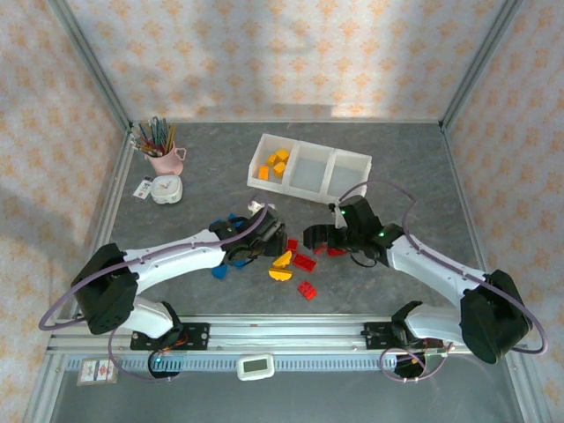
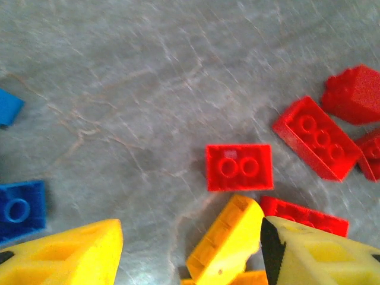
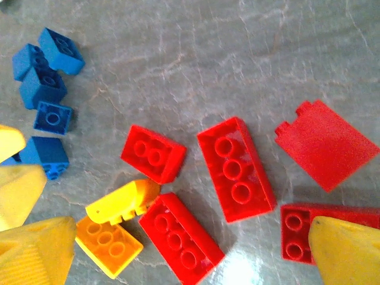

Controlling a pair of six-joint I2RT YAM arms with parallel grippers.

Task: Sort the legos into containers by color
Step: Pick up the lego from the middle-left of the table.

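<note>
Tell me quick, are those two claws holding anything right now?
Left gripper: open, gripping nothing; a yellow brick lies loose between the jaws.
Right gripper: open, empty.

Legos loose on the table. One yellow curved brick lies between the left gripper's parted jaws. Flat red bricks lie between the right gripper's wide jaws, and blue bricks lie ahead of them, to the left. Containers, well ahead of both, hold yellow-orange pieces in the leftmost bin.

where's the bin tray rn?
In the top view the three-bin tray sits at the far middle of the table, to the right of the pink pencil cup; its left bin holds yellow bricks.
</note>
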